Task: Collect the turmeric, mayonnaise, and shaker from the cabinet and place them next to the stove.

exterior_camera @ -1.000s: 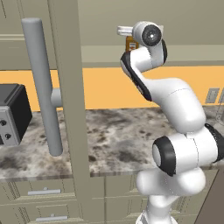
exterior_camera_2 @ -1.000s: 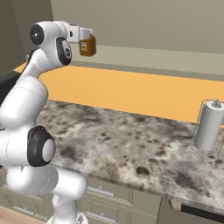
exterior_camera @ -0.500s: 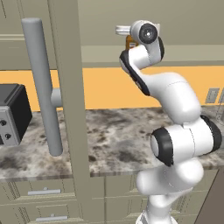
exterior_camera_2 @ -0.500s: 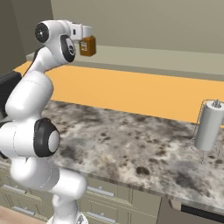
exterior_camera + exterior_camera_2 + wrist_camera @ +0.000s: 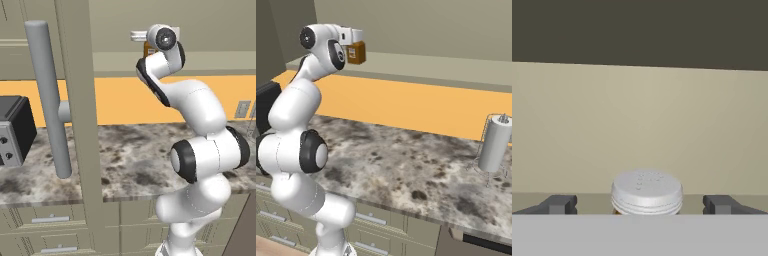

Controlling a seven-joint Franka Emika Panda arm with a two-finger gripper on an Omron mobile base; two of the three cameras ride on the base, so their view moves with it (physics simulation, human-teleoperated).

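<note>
Gripper [image 5: 640,204] at cabinet [image 5: 421,60] shelf, jaws spread wide either side of turmeric [image 5: 356,52], not clamped. Jar stands on shelf near its front edge. Step in hand: last pickup. Next likely: close on jar, lift clear.

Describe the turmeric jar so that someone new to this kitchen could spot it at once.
Start at the long open shelf of the wall cabinet above the orange wall band. The turmeric stands at its left end, between the open tool fingers. It is a small amber-brown jar with a white screw lid, unlike the tall steel paper-towel holder on the counter.
</note>
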